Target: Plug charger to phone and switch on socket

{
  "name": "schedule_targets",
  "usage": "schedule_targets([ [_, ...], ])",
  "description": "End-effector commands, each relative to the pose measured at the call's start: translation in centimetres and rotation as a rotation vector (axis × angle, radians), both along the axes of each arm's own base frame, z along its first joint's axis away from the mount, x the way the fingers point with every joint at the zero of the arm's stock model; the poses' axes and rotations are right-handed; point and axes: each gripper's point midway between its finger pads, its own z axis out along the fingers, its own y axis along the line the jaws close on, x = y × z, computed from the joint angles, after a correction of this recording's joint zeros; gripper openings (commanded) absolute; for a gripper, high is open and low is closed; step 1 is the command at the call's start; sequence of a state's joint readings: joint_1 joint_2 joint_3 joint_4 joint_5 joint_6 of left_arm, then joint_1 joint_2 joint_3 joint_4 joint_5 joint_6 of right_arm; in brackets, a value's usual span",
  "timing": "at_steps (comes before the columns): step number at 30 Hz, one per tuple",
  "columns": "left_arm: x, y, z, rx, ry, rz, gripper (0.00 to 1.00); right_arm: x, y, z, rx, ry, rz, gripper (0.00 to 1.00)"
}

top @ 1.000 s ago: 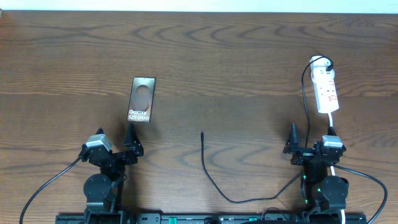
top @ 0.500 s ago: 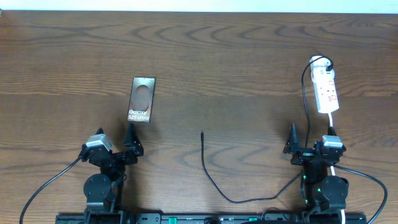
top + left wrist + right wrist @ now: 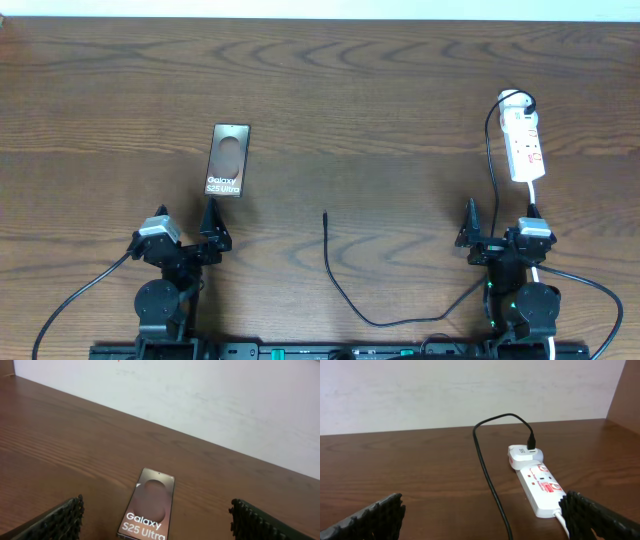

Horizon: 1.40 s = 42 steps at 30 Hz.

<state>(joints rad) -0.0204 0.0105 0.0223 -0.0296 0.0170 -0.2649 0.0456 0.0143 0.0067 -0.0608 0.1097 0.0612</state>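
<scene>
The phone (image 3: 228, 161) lies flat on the table at left, lettering "Galaxy S25 Ultra" up; it also shows in the left wrist view (image 3: 149, 507), just ahead of my left gripper (image 3: 156, 522). That gripper (image 3: 212, 222) is open and empty. The black charger cable (image 3: 340, 290) curves across the table's front; its connector tip (image 3: 325, 214) lies free at centre. The white socket strip (image 3: 523, 143) lies at right, a white adapter plugged into its far end, and shows in the right wrist view (image 3: 542, 487). My right gripper (image 3: 470, 222) is open and empty, short of the strip.
The strip's white cord (image 3: 563, 522) runs back toward the right arm. The black cable (image 3: 490, 485) passes between the right fingers on the table. A pale wall (image 3: 470, 390) stands behind the table's far edge.
</scene>
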Motion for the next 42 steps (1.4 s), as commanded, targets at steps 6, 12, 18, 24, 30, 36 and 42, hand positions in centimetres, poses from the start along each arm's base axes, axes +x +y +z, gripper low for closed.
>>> schedule_targets([
  [6,-0.5,0.2,5.6,0.108,-0.044,-0.002,0.92,0.0,-0.1,0.1,0.012,-0.005,-0.011,0.99],
  [12,2.1,0.1,11.5,0.200,0.069,-0.021,0.92,0.0,-0.1,0.1,0.012,-0.006,-0.011,0.99],
  [18,7.3,0.0,13.6,0.227,0.360,-0.057,0.92,0.0,-0.1,0.1,0.012,-0.006,-0.011,0.99],
  [24,13.1,-0.1,11.9,0.224,0.686,-0.094,0.92,0.0,-0.1,0.1,0.012,-0.006,-0.012,0.99],
  [30,15.3,-0.1,5.6,0.217,0.943,-0.123,0.92,0.0,-0.1,0.1,0.012,-0.006,-0.011,0.99],
  [36,15.6,-0.1,0.3,0.211,1.097,-0.139,0.92,0.0,-0.1,0.1,0.012,-0.006,-0.011,0.99],
  [42,15.7,-0.1,-1.3,0.210,1.142,-0.144,0.78,0.0,-0.1,0.1,0.012,-0.006,-0.011,0.99],
])
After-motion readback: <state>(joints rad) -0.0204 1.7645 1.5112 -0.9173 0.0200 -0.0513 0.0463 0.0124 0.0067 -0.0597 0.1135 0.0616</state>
